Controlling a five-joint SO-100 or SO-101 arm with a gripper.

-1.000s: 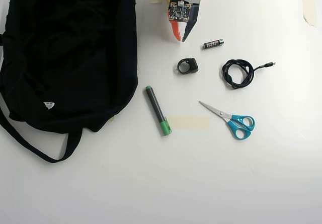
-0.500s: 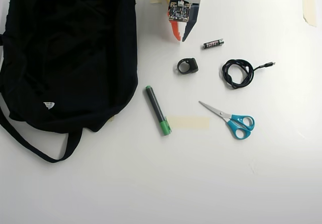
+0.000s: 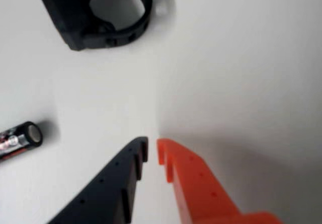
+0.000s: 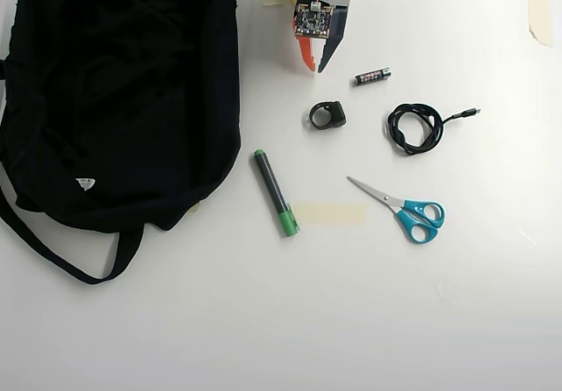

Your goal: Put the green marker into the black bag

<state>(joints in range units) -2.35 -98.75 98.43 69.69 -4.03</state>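
The green marker (image 4: 276,192) lies on the white table in the overhead view, dark barrel with its green cap toward the near side, just right of the black bag (image 4: 114,92). The bag fills the left of that view, a small white tag on it and a strap trailing below. My gripper (image 4: 313,68) sits at the top centre, well above the marker, its orange and dark fingers together with nothing between them. In the wrist view the gripper (image 3: 152,145) points at bare table; marker and bag are out of that view.
A black ring-shaped part (image 4: 327,115) (image 3: 100,12) lies just below the gripper. A small battery (image 4: 372,76) (image 3: 17,138), a coiled black cable (image 4: 417,127), blue-handled scissors (image 4: 404,210) and a tape strip (image 4: 329,213) lie to the right.
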